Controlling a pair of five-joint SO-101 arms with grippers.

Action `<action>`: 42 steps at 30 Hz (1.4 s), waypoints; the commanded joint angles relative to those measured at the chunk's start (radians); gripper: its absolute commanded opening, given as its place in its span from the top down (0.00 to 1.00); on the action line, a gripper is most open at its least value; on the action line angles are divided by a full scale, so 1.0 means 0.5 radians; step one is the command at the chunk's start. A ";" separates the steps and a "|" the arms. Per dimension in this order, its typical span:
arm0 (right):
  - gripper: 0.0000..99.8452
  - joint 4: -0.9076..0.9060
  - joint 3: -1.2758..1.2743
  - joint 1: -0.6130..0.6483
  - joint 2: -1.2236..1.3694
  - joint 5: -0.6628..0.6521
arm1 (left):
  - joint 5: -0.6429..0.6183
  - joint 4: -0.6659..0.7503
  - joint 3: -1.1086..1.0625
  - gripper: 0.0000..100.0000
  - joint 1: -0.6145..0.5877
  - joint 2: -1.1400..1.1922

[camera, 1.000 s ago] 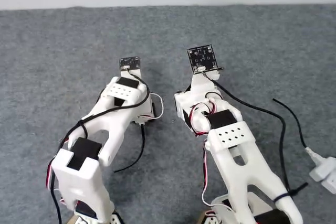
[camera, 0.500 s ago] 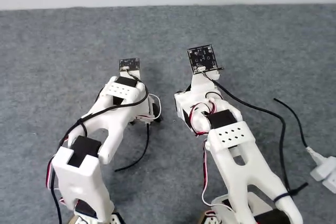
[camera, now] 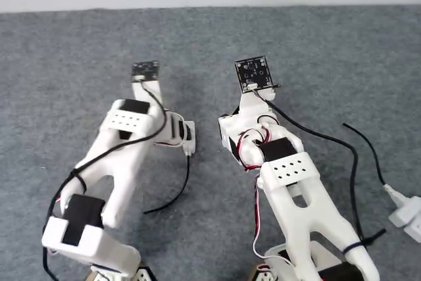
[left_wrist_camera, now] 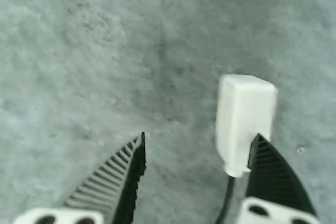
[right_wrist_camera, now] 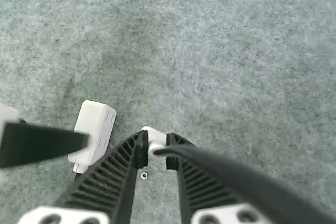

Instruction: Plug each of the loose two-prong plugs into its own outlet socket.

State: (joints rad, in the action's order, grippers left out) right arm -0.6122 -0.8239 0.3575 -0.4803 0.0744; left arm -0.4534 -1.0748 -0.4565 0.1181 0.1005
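**Plug held at socket: 2 arms, 1 pairing under way**

Item 1, left gripper (left_wrist_camera: 199, 140): fingers spread wide, gripping nothing. The socket block (left_wrist_camera: 244, 114) lies on the carpet inside the gap, close against 1 finger. Probable purpose: to let go of the block and draw back from it.

Item 2, right gripper (right_wrist_camera: 156, 136): fingers pinched tight on a small white plug (right_wrist_camera: 154, 148). It hangs low over the carpet, with the slotted socket block (right_wrist_camera: 95, 127) just beside it. Probable purpose: to keep the plug in line for insertion. Not yet mated, and the prongs are hidden.

Item 3, grey carpet (camera: 66, 64): covers the whole table.

Item 4, black cable (camera: 329, 139): runs from the right arm toward 4 o'clock and is the wrist camera's lead.

Item 5, white connector pair (camera: 409, 214): at the 4 o'clock edge, well apart from both arms, probably the next set.
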 commanded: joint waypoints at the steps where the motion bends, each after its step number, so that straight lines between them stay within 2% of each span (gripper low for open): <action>1: 0.99 -0.005 0.150 -0.020 -0.063 0.012 | 0.092 0.046 0.029 0.70 -0.089 0.101; 5: 0.99 -0.005 0.150 -0.011 -0.063 0.009 | 0.163 0.034 0.100 0.70 -0.107 0.292; 12: 0.99 -0.005 0.144 0.008 -0.063 0.009 | 0.178 -0.083 0.161 0.70 -0.212 0.310; 16: 0.99 -0.005 0.144 0.008 -0.072 0.009 | 0.347 -0.233 0.143 0.70 -0.304 0.206; 19: 0.99 -0.005 0.144 0.002 -0.078 0.009 | 0.451 -0.242 -0.063 0.72 -0.338 -0.028; 25: 0.99 -0.005 0.144 -0.002 -0.078 0.006 | 0.770 -0.015 -0.741 0.83 -0.322 -0.598; 28: 0.99 -0.005 0.144 -0.002 -0.078 0.006 | 0.914 0.012 -1.045 0.83 -0.319 -0.875; 33: 0.99 -0.005 0.144 0.005 -0.078 0.006 | 0.954 0.052 -1.373 0.84 -0.347 -1.154; 36: 0.99 -0.005 0.144 0.005 -0.078 0.006 | 0.988 0.043 -1.364 0.84 -0.411 -1.129; 42: 0.99 -0.008 0.144 0.005 -0.078 0.006 | 1.007 -0.178 -1.057 0.84 -0.279 -0.703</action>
State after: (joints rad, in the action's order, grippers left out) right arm -0.6122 -0.8239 0.3590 -0.4803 0.0744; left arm 0.0376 -1.0917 -1.0871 -0.0522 -0.3475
